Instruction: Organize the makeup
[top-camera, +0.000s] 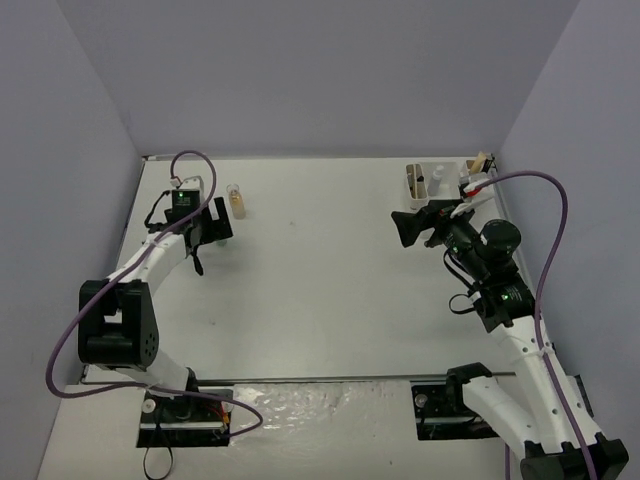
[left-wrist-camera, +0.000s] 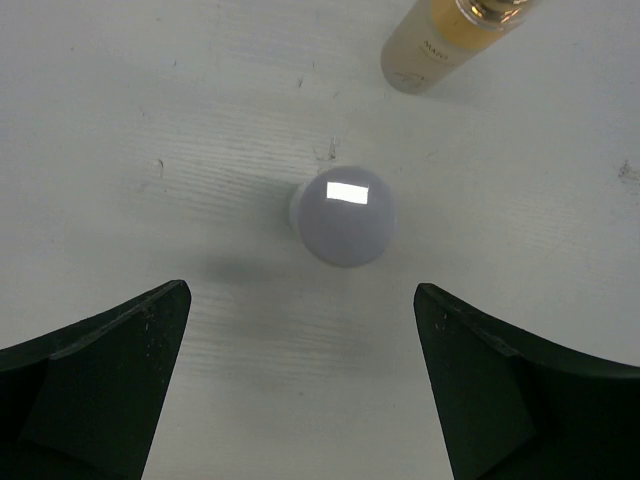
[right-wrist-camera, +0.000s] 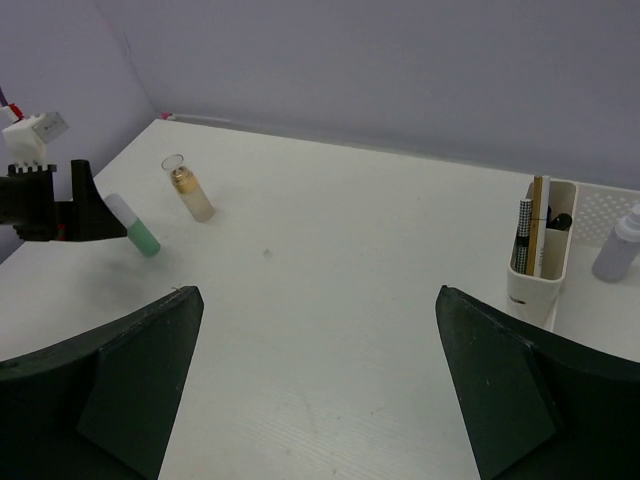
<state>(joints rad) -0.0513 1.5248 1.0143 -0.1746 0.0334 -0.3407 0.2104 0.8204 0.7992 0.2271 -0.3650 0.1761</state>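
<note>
The jaws of the left gripper (left-wrist-camera: 302, 292) are spread wide, nothing being held between them. Seen from its wrist camera, a small green bottle with a pale rounded cap (left-wrist-camera: 345, 217) is framed between the two dark fingers and just ahead of their tips – untouched by either. It is viewed cap-on from there and so appears to stand upright on the white table (top-camera: 320, 280). In the top view the left gripper (top-camera: 208, 228) is poised at the far left of the table, and the green bottle is largely hidden under it.

Just beyond the green bottle, and apart from it, an amber glass bottle with a clear cap (left-wrist-camera: 440, 45) is seen, likewise apparently upright (top-camera: 235, 200).

The jaws of the right gripper (right-wrist-camera: 318, 292) are also spread and hold nothing. It is raised above the right side of the table (top-camera: 405, 228) and faces left across it, well away from both bottles.

At the far right corner a white compartmented plastic box (right-wrist-camera: 528, 285) is set. In its narrow end compartment a thin dark pencil (right-wrist-camera: 524, 235) and a thin tan stick (right-wrist-camera: 537, 220) are stood on end side by side. In the neighbouring compartment a grey-purple bottle with a white top (right-wrist-camera: 615, 250) is placed – only partly in view at the frame edge.
</note>
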